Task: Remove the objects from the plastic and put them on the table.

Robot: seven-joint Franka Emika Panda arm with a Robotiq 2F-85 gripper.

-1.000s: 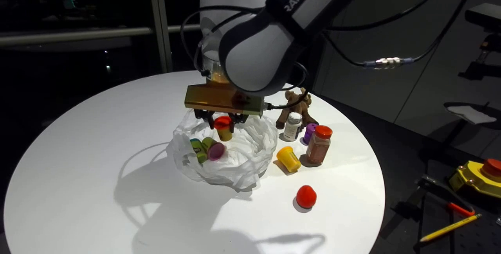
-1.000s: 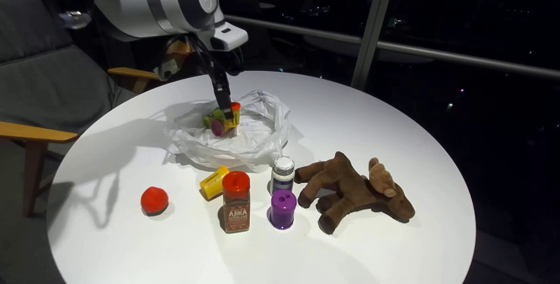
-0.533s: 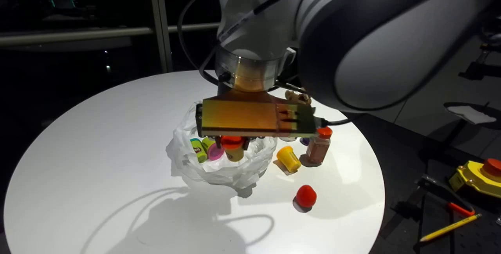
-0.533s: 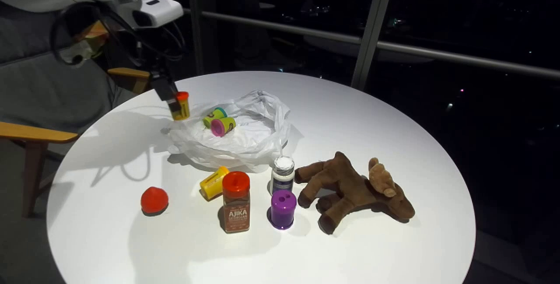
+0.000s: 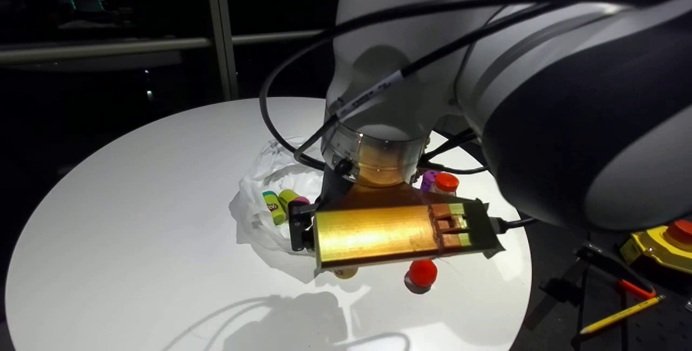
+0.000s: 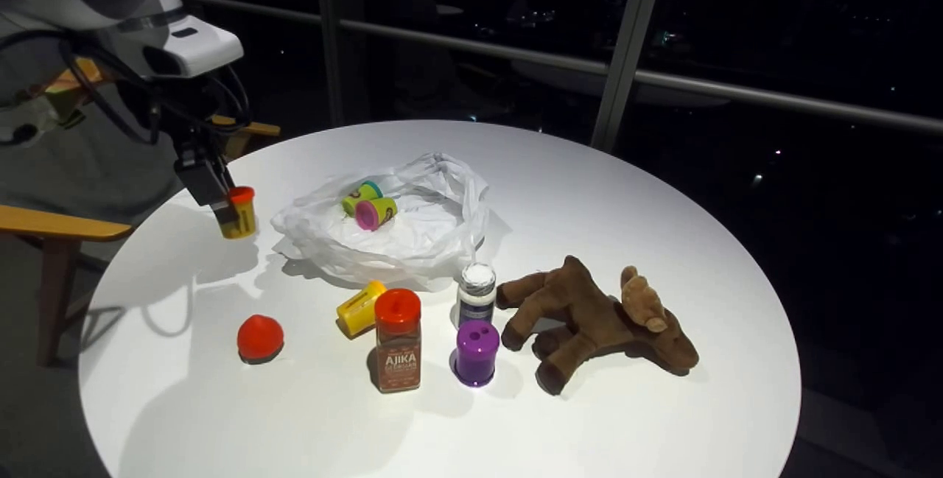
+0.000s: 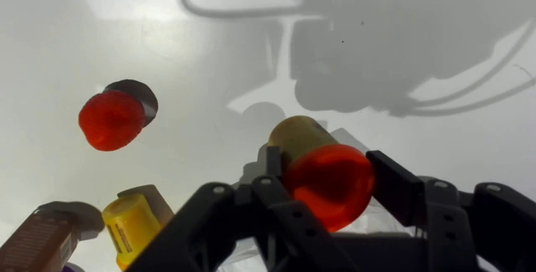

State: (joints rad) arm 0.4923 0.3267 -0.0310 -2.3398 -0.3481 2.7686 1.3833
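The gripper [image 7: 324, 159] clamps the red-lidded tub [image 6: 245, 215] by its sides, lid uppermost, probably so it can stand on the table [image 6: 567, 205] outside the bag [image 6: 376, 257].

There are four tubs [image 6: 359, 311], two jars [image 6: 398, 345], one purple pot [image 6: 477, 353], one red piece [image 6: 259, 336] and one plush moose [image 6: 589, 314]. One bag [image 6: 346, 262] and one round table [image 6: 626, 434] are also in view, plus one pencil [image 5: 621, 316] and one red button [image 5: 680, 233].
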